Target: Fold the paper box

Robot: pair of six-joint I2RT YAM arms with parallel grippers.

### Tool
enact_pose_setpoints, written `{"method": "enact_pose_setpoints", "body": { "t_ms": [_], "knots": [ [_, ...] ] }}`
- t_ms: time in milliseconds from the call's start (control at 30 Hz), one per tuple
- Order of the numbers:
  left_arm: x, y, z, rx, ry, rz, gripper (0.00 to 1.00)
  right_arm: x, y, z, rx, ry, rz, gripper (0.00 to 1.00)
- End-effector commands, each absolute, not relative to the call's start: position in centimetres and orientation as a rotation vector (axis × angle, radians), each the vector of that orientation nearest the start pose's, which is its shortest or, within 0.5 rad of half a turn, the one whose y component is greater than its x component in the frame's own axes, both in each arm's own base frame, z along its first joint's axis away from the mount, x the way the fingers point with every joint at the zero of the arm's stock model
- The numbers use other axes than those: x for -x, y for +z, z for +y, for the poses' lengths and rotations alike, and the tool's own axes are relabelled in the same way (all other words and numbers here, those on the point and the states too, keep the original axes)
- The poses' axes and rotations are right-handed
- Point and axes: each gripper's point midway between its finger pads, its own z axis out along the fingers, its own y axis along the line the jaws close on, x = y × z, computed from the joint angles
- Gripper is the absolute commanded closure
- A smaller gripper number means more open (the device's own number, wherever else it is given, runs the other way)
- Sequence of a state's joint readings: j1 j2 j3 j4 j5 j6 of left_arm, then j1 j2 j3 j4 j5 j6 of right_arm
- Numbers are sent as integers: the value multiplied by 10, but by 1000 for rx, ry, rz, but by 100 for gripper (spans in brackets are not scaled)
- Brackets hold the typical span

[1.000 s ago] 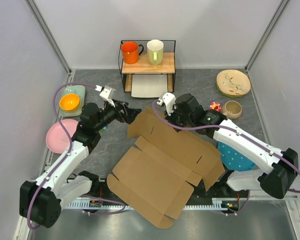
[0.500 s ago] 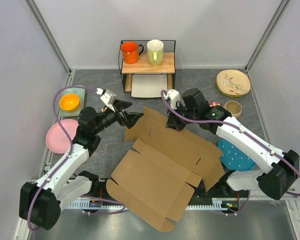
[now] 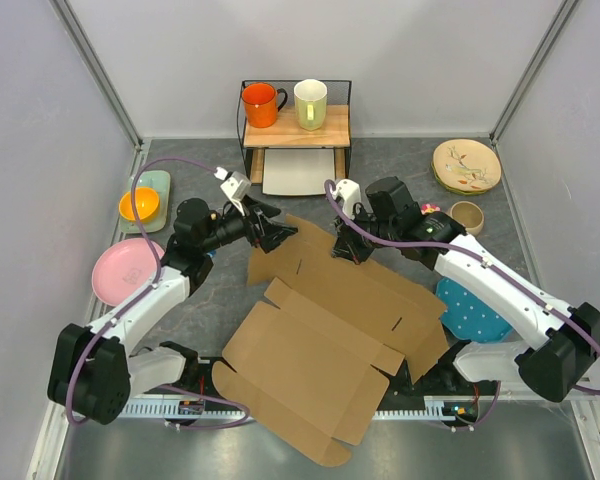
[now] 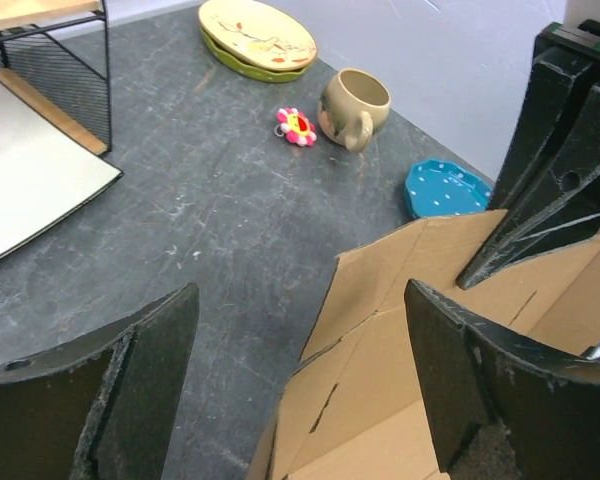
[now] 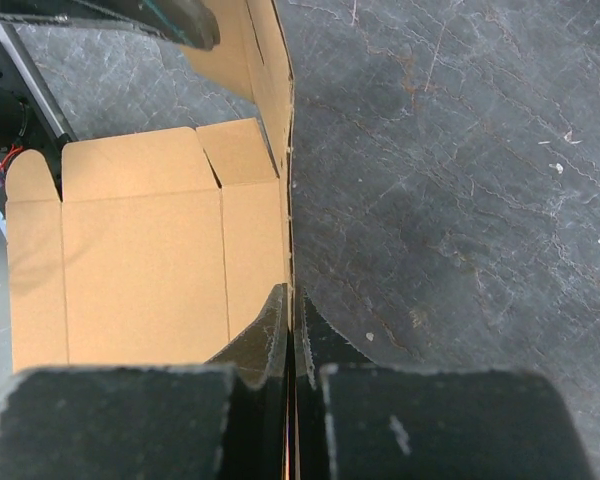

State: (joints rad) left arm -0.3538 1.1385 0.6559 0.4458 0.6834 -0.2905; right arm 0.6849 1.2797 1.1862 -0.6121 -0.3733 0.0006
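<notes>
Grey, stone-patterned table (image 3: 400, 170) spreads between pale walls. At 12 o'clock a shelf (image 3: 295, 128) carries two mugs (image 3: 261, 104) over a white tray (image 3: 298, 172).

The box (image 3: 320, 340) is an unfolded brown sheet. It lies from the table's centre down to 6 o'clock, over the near edge between the arm bases. Its far flap, at the sheet's 12 o'clock, is tilted up off the table.

The right gripper (image 3: 345, 248) has its fingers pinched tight on that flap's edge. The wrist view shows the cardboard running as a thin line between them (image 5: 290, 310).

The left gripper (image 3: 276, 233) sits at the flap's 10 o'clock corner with its jaws spread wide, holding nothing. The flap rises in the gap between them (image 4: 300, 330). I cannot tell whether it touches the card.

Plates and a cup (image 3: 466, 218) sit at 2 o'clock, and an orange bowl (image 3: 139, 204) at 10.
</notes>
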Motion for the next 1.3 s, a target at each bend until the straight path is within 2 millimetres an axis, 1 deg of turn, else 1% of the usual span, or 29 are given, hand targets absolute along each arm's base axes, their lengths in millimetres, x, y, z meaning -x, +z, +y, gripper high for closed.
{"method": "enact_pose_setpoints", "body": {
  "t_ms": [0,67,167,200,300,500,567,667,733,833,933,1067,1100,1167,1200,1267],
  "knots": [
    [-280,281,-253,-674,-1103,1459,14,-228,240,277,965,830,2077,100],
    [-276,281,-255,-692,-1116,1454,17,-229,241,277,961,823,2075,100],
    [-266,286,-259,-710,-1137,1438,31,-234,241,278,951,805,2075,100],
    [-263,288,-260,-710,-1150,1434,40,-236,240,277,943,792,2080,100],
    [-252,286,-266,-718,-1180,1439,49,-242,236,275,920,760,2093,100],
    [-236,286,-274,-714,-1184,1435,59,-259,235,268,858,657,2091,100],
    [-233,286,-277,-709,-1179,1436,61,-263,237,268,837,644,2081,100],
    [-231,279,-280,-703,-1171,1465,66,-268,238,267,812,622,2072,100],
    [-230,274,-283,-695,-1170,1482,67,-269,239,267,808,618,2066,100],
    [-230,261,-286,-683,-1162,1514,67,-269,239,270,814,615,2062,100],
    [-234,255,-288,-669,-1147,1531,67,-268,237,273,827,620,2063,100],
    [-240,255,-294,-657,-1155,1530,66,-264,229,278,856,621,2075,100],
    [-242,250,-296,-655,-1157,1545,66,-263,229,279,858,619,2074,100],
    [-245,250,-300,-644,-1159,1546,65,-260,226,282,872,622,2078,100],
    [-250,246,-303,-634,-1159,1552,65,-259,225,283,878,624,2078,100],
    [-253,247,-308,-624,-1172,1555,65,-258,222,285,886,624,2084,100]
  ]
}}
